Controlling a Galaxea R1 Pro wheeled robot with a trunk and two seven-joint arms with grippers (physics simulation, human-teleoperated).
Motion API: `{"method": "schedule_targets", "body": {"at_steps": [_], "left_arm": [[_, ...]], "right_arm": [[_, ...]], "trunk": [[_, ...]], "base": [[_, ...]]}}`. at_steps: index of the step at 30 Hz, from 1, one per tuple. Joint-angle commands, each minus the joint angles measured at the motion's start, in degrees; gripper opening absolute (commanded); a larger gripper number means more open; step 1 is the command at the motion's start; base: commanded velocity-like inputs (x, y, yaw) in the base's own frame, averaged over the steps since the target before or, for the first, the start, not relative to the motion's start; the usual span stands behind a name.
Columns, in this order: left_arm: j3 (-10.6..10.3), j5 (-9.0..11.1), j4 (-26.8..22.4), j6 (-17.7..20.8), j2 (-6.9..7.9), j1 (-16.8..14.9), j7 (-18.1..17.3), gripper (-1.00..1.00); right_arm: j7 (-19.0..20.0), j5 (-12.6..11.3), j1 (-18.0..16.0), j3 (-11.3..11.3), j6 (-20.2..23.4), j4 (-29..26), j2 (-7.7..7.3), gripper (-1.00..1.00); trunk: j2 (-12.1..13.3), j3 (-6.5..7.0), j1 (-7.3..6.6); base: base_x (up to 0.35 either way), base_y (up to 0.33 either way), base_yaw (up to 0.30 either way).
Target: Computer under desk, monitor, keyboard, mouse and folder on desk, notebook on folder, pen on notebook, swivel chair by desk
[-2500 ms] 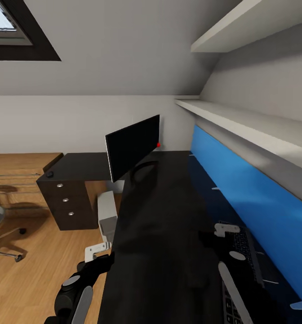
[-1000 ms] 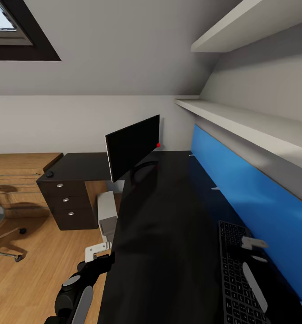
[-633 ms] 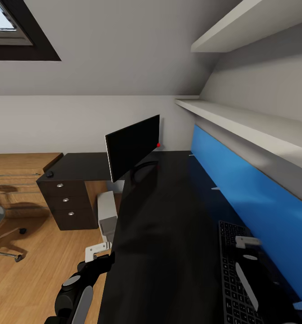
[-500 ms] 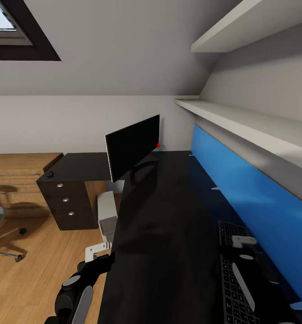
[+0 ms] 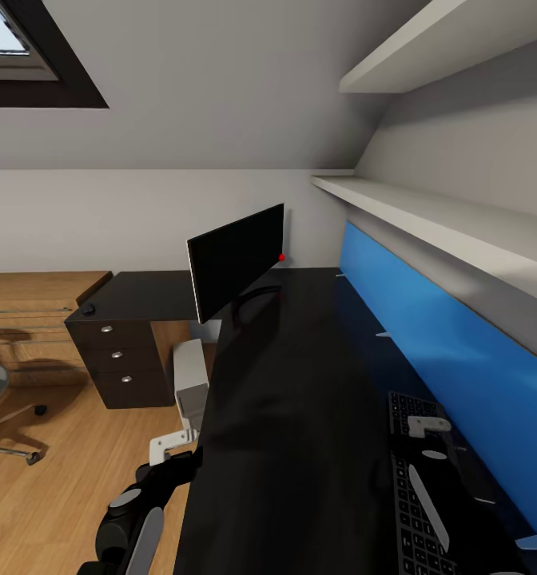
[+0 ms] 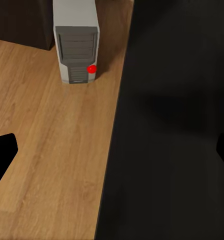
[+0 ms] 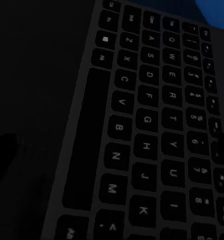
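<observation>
nearest, right fingers [image 5: 425,426] hovering over the keyboard [image 5: 412,487], spread apart and holding nothing – keyboard flat on the desk [image 5: 300,415] beside the blue wall panel [image 5: 428,351]. left fingers [image 5: 173,444] low by the desk edge, above the oak floor [image 5: 53,495], also apart and empty. further on, computer [image 5: 190,386] standing on the floor under the desk. beyond – monitor [image 5: 236,259] upright on the desk, mouse [image 5: 87,308] above the drawers [image 5: 117,363].

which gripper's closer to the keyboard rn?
Right. The right gripper hovers directly over the keyboard on the desk; the left gripper hangs off the desk's edge above the floor, near the computer.
</observation>
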Motion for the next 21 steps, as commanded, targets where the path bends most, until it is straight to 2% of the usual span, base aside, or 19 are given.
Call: {"method": "schedule_targets", "body": {"at_steps": [1,4,9,10,12,21], "left_arm": [[0.0,0.6,-0.1,0.2,0.01,0.0,0.5,1.00],[0.6,0.6,-0.1,0.2,0.01,0.0,0.5,1.00],[3.6,0.6,-0.1,0.2,0.09,0.0,0.5,1.00],[6.4,0.6,-0.1,0.1,0.24,0.0,0.5,1.00],[8.2,0.6,-0.1,0.1,0.85,0.0,0.5,1.00],[9.7,0.6,-0.1,0.0,1.76,0.0,0.5,1.00]], "right_arm": [[-0.3,-0.3,0.0,0.1,0.3,-0.1,-0.02,1.00],[-0.3,-0.3,0.0,0.1,0.3,0.0,0.04,1.00],[-0.2,-0.3,0.0,0.1,0.3,0.0,0.15,1.00],[-0.2,-0.3,0.0,0.0,0.3,0.0,0.17,1.00],[-0.2,-0.3,0.0,0.0,0.3,0.0,0.18,1.00],[-0.3,-0.3,0.0,0.0,0.3,0.0,0.18,1.00]], "trunk": [[0.0,-0.07,0.00],[0.0,-0.07,0.00],[0.0,-0.07,0.00],[0.0,-0.07,0.00],[0.0,-0.07,0.00],[0.0,-0.07,0.00]], "base": [[0.000,0.000,0.000],[0.000,0.000,0.000],[0.000,0.000,0.000],[0.000,0.000,0.000],[0.000,0.000,0.000],[0.000,0.000,0.000]]}}
